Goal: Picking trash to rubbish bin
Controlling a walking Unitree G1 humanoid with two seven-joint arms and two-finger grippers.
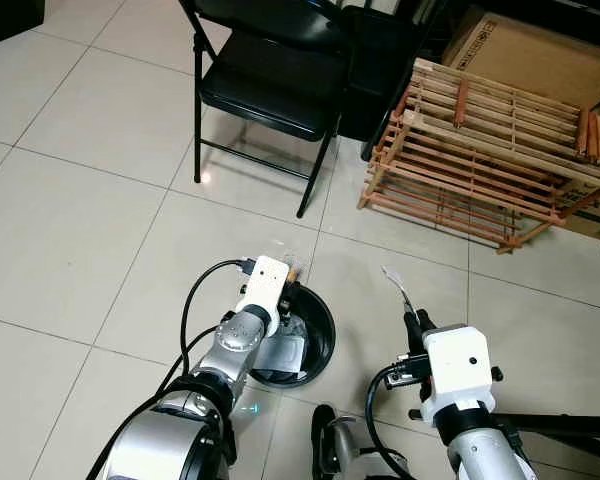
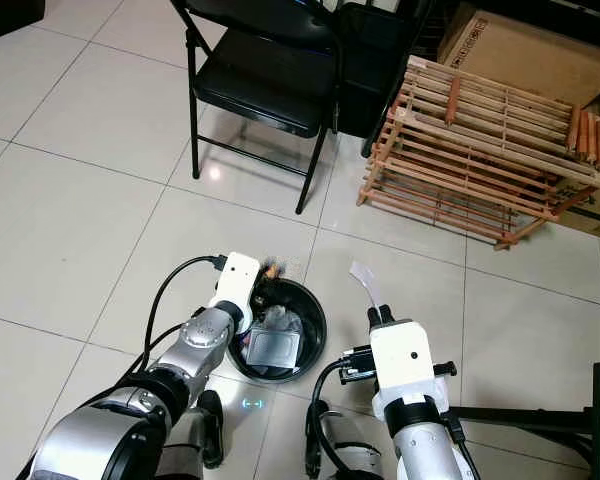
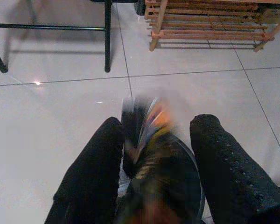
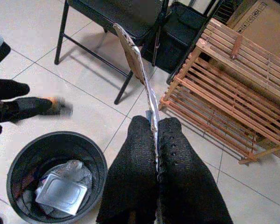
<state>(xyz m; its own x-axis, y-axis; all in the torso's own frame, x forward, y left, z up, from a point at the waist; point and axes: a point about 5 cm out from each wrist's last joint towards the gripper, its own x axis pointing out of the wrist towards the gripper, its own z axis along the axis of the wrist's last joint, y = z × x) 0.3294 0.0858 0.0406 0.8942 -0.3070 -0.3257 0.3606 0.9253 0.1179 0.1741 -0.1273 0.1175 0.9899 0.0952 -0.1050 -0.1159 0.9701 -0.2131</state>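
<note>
A round black rubbish bin (image 2: 315,345) stands on the tile floor just ahead of me, holding a clear plastic tray (image 4: 60,193) and crumpled plastic. My left gripper (image 2: 267,278) hangs over the bin's far rim, its fingers (image 3: 95,168) spread apart. Between them is a blurred orange and dark wrapper (image 3: 149,126), loose in the gap. To the right of the bin, my right gripper (image 4: 156,128) is shut on a thin pale strip of trash (image 4: 140,70) that sticks up and forward from the fingertips.
A black folding chair (image 1: 270,80) stands ahead on the left. A tilted wooden slat rack (image 1: 490,140) and a cardboard box (image 1: 540,50) are at the back right. A black stand leg (image 1: 560,425) lies on the floor at my right.
</note>
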